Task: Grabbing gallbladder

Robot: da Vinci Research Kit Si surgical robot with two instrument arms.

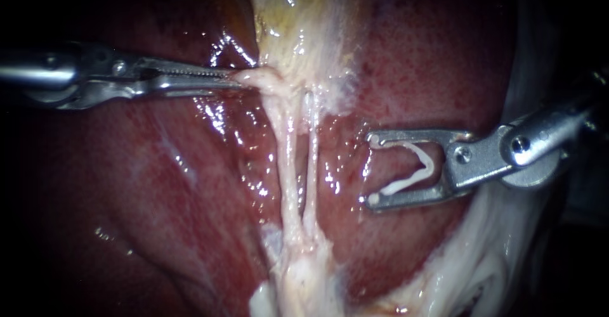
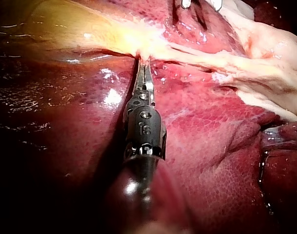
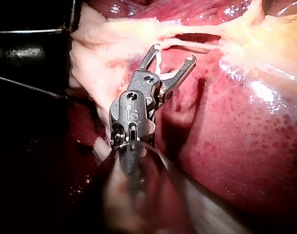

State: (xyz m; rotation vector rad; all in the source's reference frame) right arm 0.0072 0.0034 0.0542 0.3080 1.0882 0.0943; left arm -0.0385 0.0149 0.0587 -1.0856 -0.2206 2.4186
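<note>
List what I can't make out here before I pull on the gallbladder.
- Left tool bite: its jaw tips are buried in gallbladder tissue in the endoscope and left wrist views, so the depth is unseen.
- Gallbladder body: cut off by the endoscope view's top edge.
- Liver behind the tubes: hidden by them.
- Right tool, holding a clip: the left wrist view's edge cuts off all but its jaw tips.
</note>
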